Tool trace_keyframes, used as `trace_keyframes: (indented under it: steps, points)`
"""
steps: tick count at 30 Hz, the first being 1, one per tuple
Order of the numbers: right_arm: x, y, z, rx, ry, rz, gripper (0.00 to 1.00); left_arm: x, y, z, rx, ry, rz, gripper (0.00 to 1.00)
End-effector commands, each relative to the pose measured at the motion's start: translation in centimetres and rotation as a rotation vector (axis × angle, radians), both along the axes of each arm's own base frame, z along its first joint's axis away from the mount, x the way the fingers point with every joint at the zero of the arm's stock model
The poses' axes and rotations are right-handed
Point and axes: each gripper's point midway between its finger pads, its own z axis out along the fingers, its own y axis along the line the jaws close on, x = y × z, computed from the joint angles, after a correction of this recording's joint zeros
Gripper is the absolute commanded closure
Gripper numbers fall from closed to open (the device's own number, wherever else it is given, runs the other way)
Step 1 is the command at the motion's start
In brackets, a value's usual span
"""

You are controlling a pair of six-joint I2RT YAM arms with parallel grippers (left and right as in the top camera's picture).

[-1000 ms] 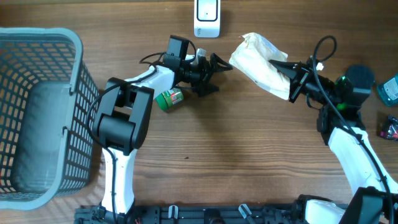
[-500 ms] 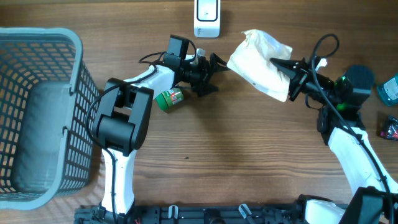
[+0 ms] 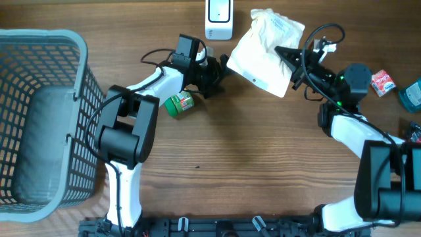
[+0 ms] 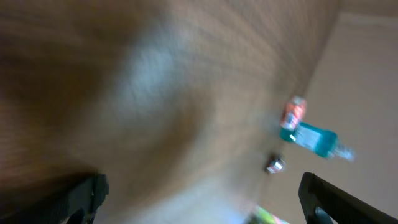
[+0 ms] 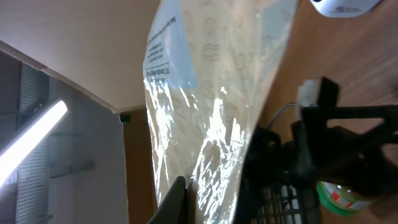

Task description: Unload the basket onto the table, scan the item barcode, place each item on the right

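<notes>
A white crinkly plastic bag hangs in the air at the back of the table, just right of the white barcode scanner. My right gripper is shut on the bag's right edge. In the right wrist view the bag fills the middle with a printed label near its top, pinched at my right gripper, and the scanner shows in the top corner. My left gripper stands open and holds nothing, close to the bag's left edge. Its view is blurred, with my left gripper spread wide.
A green-lidded jar lies by the left arm. A grey basket fills the left side. At the far right lie a red packet, a teal bottle and a dark item.
My right arm has swung the bag up and to the left, toward the scanner, and turned it flatter. The left gripper has barely shifted.
</notes>
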Motion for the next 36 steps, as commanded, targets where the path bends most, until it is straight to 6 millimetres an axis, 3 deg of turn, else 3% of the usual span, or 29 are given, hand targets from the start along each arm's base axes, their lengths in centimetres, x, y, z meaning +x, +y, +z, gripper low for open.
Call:
trace_keyframes:
  steps: [1,3,7,9,12,15,17,21,25,31,36]
  points:
    - [0.5,-0.6,2.5,-0.023,-0.127,-0.020,0.95,2.8,4.5,-1.8,0.245,-0.119,0.121,0.00]
    - [0.8,-1.1,2.5,-0.033,-0.133,-0.040,0.95,3.8,4.6,0.8,0.252,-0.206,0.109,0.00]
    - [1.8,-1.2,0.4,-0.083,-0.059,-0.061,0.95,5.2,5.5,5.5,0.316,-0.320,0.111,0.00]
    - [2.2,-0.5,0.2,-0.123,-0.085,-0.051,0.95,5.7,5.8,8.2,0.363,-0.382,0.102,0.00]
    - [3.4,1.5,1.9,-0.194,-0.201,-0.019,0.95,5.9,6.1,11.8,0.409,-0.457,0.081,0.00]
    - [5.1,3.1,3.2,-0.282,-0.283,-0.006,0.95,6.1,6.1,14.3,0.409,-0.509,0.075,0.00]
    - [6.9,4.2,2.7,-0.348,-0.260,0.008,0.95,6.4,6.4,15.8,0.404,-0.540,0.089,0.00]
    - [10.1,5.8,1.7,-0.392,-0.265,0.043,0.95,6.5,7.5,17.5,0.466,-0.608,0.090,0.00]
    - [13.4,6.3,-0.3,-0.368,-0.233,0.051,0.95,6.4,11.8,18.6,0.675,-0.621,0.186,0.00]
    - [15.9,6.6,-3.6,-0.399,-0.198,0.008,0.95,6.3,16.3,19.7,0.762,-0.601,0.256,0.00]
    - [16.8,6.6,-4.2,-0.432,-0.190,-0.055,0.95,6.6,17.5,19.9,0.769,-0.595,0.280,0.00]
